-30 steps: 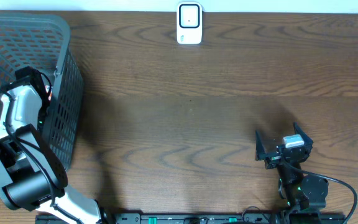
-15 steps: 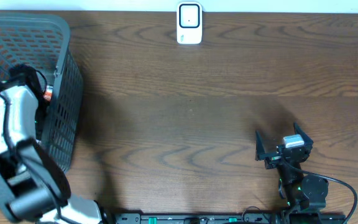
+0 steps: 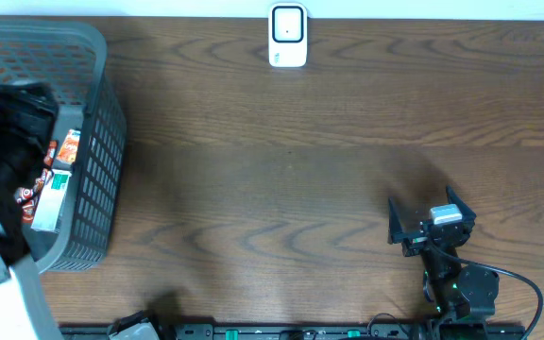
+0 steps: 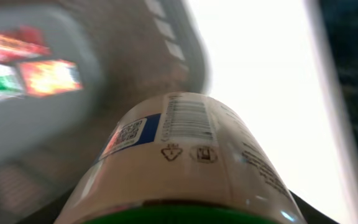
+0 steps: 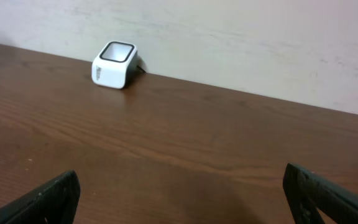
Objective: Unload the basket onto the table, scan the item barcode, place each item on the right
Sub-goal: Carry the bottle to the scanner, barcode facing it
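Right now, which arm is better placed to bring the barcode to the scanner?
Left. The left gripper, above the basket, holds the bottle with its barcode in plain sight. The right gripper rests open and empty, far from the white scanner.

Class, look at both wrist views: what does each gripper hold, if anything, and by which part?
Left gripper: a labelled bottle, gripped apparently near its green end; contact unseen. Right gripper: open, holding nothing.

Even, soft light falls on the dark brown wooden table (image 3: 300, 189), sharp overhead with faint shadows. In the left wrist view the grey plastic mesh basket (image 4: 42, 140) smears into blur beside blown-out white glare; the white printed bottle (image 4: 185, 155) is sharp.
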Robot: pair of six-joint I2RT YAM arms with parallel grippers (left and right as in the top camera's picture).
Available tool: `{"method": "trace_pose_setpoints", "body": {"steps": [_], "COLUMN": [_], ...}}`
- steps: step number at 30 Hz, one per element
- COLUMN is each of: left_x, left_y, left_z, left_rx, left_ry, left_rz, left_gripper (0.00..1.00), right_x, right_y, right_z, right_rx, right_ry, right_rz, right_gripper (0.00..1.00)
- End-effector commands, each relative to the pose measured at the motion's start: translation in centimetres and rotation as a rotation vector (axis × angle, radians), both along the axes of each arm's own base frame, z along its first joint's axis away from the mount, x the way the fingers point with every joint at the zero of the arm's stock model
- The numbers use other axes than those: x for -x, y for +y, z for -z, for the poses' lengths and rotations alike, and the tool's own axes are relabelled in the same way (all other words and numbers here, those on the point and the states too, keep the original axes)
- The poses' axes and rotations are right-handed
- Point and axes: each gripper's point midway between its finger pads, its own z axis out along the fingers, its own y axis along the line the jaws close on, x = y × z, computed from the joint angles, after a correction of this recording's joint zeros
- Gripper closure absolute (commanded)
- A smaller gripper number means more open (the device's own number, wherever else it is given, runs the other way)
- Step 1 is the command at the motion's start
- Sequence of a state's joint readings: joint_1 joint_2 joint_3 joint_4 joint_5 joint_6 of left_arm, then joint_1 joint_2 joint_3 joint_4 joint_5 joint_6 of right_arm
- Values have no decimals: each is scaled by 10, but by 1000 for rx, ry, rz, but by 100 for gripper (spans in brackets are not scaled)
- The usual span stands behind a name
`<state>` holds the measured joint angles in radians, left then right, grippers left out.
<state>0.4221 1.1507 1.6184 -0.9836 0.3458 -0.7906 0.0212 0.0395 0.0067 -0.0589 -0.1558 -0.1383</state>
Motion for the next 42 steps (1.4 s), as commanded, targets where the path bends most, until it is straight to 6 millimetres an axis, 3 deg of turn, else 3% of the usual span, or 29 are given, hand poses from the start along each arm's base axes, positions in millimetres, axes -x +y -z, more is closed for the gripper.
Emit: {"method": "trace_pose_setpoints", "body": {"steps": [1,5,10,11,14,19,22,32,38,42], "left_x": [-8,-17,-35,-42,-49,-47,-46,-69,-62,-56], "left_y": [-63,-110,-173,-193,-226,-264,-277,-279,-290,-290], "left_z": [-17,-5,29,48,84,148,184,292,344,368], "left_rx": [146,150,42,-35,-170,-319,-396,-619,-671,-713], "left_ry": [-78,-31,51,84,132,226,281,560,625,671], "left_rz": [258,433,715,822,1039,1351,1482,1525,1676,1750], "left_gripper": [36,36,37,37,37,37,36,35,35,35], "right_x": [0,0,0,0,0,0,0,0,0,0], "right_y": [0,0,0,0,0,0,0,0,0,0], "right_z": [2,2,2,2,2,2,2,2,2,2], "right_rx": [-9,-9,-9,-9,-9,-9,-9,-9,-9,-9], "right_ry": [9,9,9,9,9,9,9,9,9,9], "right_rz": [2,2,2,2,2,2,2,2,2,2], "right_gripper": [1,1,1,1,1,1,1,1,1,1]}}
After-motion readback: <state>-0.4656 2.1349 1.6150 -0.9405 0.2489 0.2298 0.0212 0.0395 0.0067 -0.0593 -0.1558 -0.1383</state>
